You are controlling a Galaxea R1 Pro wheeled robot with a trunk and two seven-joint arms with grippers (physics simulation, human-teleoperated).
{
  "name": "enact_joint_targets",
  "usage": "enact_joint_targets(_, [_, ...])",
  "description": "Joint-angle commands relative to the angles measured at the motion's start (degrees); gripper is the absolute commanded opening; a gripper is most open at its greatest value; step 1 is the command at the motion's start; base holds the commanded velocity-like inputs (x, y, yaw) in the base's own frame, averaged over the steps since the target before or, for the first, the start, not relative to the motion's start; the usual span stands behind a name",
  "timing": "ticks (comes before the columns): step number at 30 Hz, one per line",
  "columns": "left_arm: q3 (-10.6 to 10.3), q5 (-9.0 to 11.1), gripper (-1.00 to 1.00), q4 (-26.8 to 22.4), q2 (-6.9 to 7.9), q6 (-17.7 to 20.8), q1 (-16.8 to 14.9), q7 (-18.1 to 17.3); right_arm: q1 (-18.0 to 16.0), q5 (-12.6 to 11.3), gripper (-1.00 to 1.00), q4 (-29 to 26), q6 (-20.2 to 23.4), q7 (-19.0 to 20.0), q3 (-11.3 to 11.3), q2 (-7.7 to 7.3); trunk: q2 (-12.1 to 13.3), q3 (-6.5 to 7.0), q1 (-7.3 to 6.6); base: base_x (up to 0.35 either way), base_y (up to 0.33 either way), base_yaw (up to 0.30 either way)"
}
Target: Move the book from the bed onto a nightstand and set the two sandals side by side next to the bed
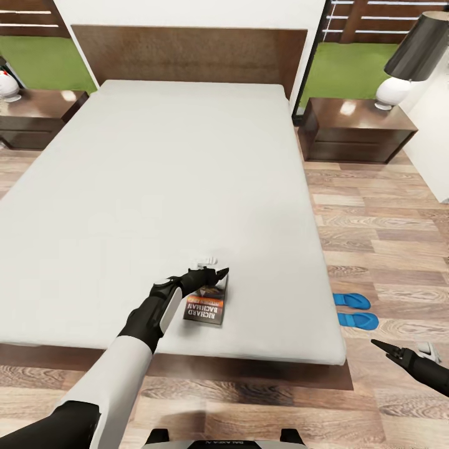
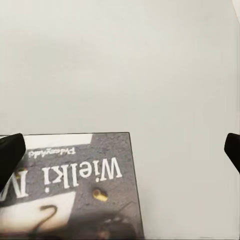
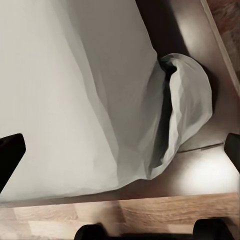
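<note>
The book (image 1: 205, 306) lies flat on the bed's grey mattress (image 1: 162, 187), close to its foot edge. Its dark cover with white lettering (image 2: 75, 185) also fills part of the left wrist view. My left gripper (image 1: 214, 266) hovers just over the book's far end, open, with its fingertips (image 2: 10, 152) spread wide and nothing between them. The two blue sandals (image 1: 351, 300) (image 1: 358, 322) lie side by side on the floor right of the bed. High over the floor by the bed's foot corner, my right gripper (image 1: 399, 350) is open. The right wrist view looks at the mattress corner (image 3: 185, 100).
One nightstand (image 1: 355, 128) with a black-shaded lamp (image 1: 408, 59) stands right of the headboard, another nightstand (image 1: 37, 112) at the left. A white wall edge (image 1: 433, 143) stands at the far right. Wood-plank floor (image 1: 380, 231) runs along the bed's right side.
</note>
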Motion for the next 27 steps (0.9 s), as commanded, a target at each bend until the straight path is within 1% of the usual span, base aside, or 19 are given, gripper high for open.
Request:
enact_joint_targets(1, [0.0, 0.6, 1.00, -0.1, 0.00, 0.6, 0.0, 0.0, 0.0, -0.3, 1.00, 0.0, 0.4, 0.1, 0.0, 0.01, 0.0, -0.03, -0.01, -0.073, 0.000, 0.000])
enact_joint_targets(27, [0.0, 0.6, 1.00, -0.1, 0.00, 0.6, 0.0, 0.1, 0.0, -0.3, 1.00, 0.0, 0.4, 0.1, 0.0, 0.00, 0.0, -0.03, -0.01, -0.005, 0.000, 0.000])
